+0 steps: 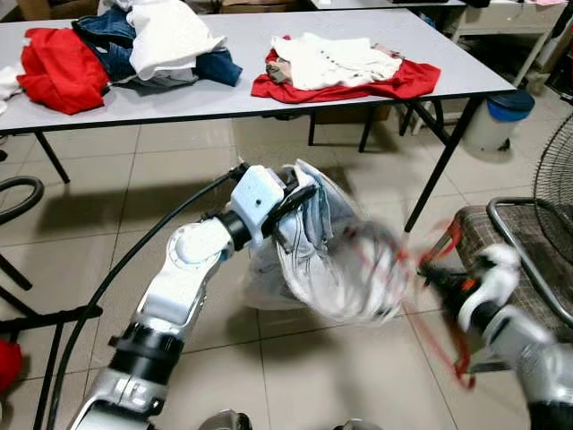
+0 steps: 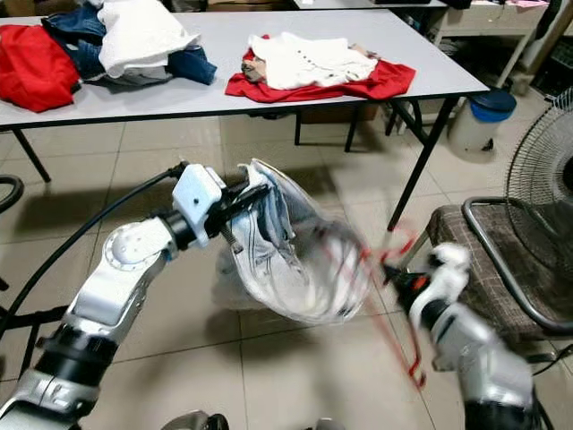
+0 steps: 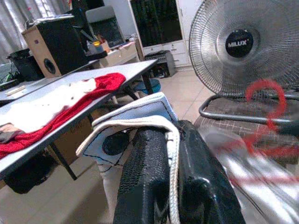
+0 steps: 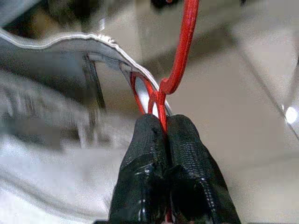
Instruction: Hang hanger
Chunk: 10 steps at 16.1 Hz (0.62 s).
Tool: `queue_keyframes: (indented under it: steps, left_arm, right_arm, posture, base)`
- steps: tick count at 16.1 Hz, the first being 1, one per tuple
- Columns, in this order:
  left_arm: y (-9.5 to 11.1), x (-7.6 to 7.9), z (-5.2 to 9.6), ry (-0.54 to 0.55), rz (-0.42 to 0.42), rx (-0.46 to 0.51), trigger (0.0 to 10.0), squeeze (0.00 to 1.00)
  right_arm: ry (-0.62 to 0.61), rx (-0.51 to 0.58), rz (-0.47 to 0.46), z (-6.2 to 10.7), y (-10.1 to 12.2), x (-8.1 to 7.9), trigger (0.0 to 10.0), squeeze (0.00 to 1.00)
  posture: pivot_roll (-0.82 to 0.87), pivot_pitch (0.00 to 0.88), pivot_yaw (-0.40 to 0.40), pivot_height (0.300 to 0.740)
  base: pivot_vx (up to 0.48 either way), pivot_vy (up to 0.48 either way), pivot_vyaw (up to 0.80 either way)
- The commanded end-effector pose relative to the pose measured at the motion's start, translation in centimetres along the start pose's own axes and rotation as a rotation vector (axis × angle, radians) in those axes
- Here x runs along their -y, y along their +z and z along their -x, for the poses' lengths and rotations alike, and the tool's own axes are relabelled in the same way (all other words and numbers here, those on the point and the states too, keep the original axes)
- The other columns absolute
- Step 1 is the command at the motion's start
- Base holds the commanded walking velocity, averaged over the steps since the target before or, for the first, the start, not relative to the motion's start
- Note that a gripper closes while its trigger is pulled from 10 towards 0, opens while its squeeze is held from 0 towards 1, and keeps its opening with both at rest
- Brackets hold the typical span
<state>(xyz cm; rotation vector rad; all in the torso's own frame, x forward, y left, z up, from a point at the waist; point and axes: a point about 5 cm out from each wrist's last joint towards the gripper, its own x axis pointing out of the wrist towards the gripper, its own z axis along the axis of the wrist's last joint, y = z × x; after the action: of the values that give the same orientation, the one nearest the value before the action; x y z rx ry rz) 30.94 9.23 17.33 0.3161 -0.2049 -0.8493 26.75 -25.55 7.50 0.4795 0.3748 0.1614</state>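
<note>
You are holding the work between both arms, low over the tiled floor (image 1: 295, 376) on the near side of the table (image 1: 242, 54). Your left gripper (image 1: 291, 210) is clenching a fold of the pale garment (image 1: 327, 269), its fingers (image 3: 154, 177) pressed together on the waistband edge. Your right gripper (image 4: 159, 135) is pinching the red plastic hanger (image 4: 180, 56) just below its hook, fingers fully closed on the neck.

The hanger is looking thin, light and springy, so it is likely to twist in a loose grip; the neck where you are gripping it seems the firmest spot. The garment is soft and limp, sagging in a bag shape between the arms, and will probably slide along smooth plastic.

Much is blurred here: the right arm and hanger are smearing in both eye views, so you cannot tell whether the hanger's shoulders are sitting inside the garment. No rail to hang it on is in sight. A chair (image 1: 528, 242) and a fan (image 3: 243, 44) are standing to the right, near the hanger.
</note>
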Motion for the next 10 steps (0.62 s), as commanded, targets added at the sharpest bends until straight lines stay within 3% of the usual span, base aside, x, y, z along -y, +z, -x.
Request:
queue_keyframes:
  steps: [1,5,10]
  left_arm:
    - [1.0,0.2,0.1,-0.021,-0.03,0.034,0.0,0.0]
    - [0.2,0.9,0.6,-0.074,-0.068,0.0,0.0,0.0]
    - [-1.5,2.6,1.1,-0.137,-0.13,-0.069,0.0,0.0]
  right_arm:
    - [-0.003,0.096,-0.039,0.1,1.6,0.4,10.0,0.0]
    - [0.157,0.187,-0.016,-0.6,4.7,-1.7,10.0,0.0]
    - [0.245,0.299,0.023,-1.9,8.0,-4.1,10.0,0.0]
  posture:
    - [-0.15,0.065,0.01,0.74]
    - [-0.16,0.063,0.014,0.74]
    - [-0.16,0.055,0.01,0.74]
  base:
    - [0.0,0.0,0.0]
    - [0.0,0.0,0.0]
    - [0.0,0.0,0.0]
